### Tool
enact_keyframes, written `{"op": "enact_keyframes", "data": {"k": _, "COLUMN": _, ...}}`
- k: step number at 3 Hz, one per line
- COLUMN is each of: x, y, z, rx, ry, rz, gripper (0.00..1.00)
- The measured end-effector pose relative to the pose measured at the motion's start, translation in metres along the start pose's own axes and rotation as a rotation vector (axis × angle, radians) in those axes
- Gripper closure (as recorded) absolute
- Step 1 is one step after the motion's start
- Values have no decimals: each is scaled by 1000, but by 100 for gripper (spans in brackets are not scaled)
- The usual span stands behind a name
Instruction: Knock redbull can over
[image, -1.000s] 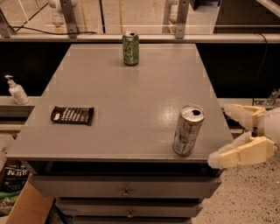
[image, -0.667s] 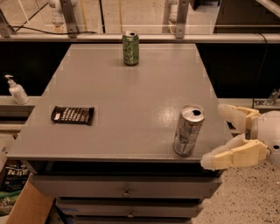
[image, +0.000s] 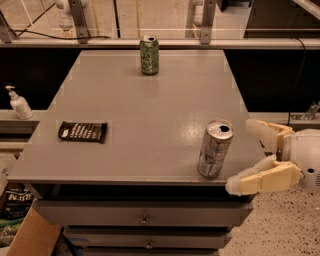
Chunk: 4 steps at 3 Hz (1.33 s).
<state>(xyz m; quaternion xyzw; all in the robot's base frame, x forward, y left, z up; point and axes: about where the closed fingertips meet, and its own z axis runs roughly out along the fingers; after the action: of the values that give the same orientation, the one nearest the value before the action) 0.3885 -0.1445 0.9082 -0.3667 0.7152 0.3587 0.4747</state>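
Two fingers of my gripper (image: 241, 156) stand spread just right of the one redbull can (image: 215, 149), upright on the table (image: 150, 105); one dark snack bar (image: 83, 131) lies left of it, one green can (image: 149, 55) well behind.

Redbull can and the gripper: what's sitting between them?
Nothing. The camera view shows only bare table between the redbull can and the open gripper beside it.

Shiny metal redbull can (image: 215, 148), matt table (image: 150, 115), smooth plastic gripper (image: 240, 156) beside can
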Motion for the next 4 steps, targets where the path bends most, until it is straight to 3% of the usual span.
{"op": "enact_keyframes", "data": {"k": 1, "x": 18, "y": -15, "z": 14, "rx": 44, "ry": 11, "rz": -57, "gripper": 0}}
{"op": "enact_keyframes", "data": {"k": 2, "x": 28, "y": -40, "z": 28, "rx": 105, "ry": 2, "rz": -77, "gripper": 0}}
{"op": "enact_keyframes", "data": {"k": 4, "x": 16, "y": -82, "z": 47, "rx": 196, "ry": -40, "rz": -75, "gripper": 0}}
